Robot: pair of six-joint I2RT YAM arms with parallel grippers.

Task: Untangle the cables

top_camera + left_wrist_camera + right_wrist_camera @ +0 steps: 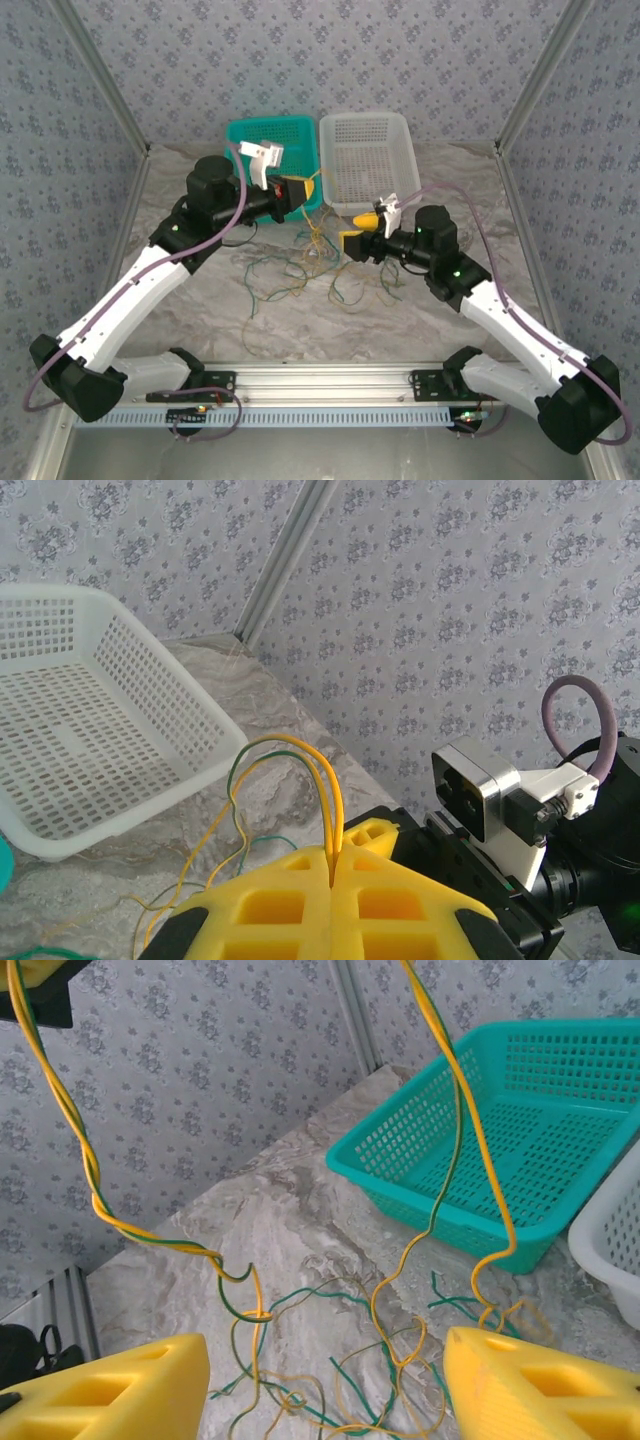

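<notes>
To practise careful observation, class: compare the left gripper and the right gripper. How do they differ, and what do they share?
The left gripper is shut, while the right gripper stands open. The left gripper pinches a loop of cables; the right gripper holds nothing, with loose strands lying on the table below it. Both have yellow fingers.
</notes>
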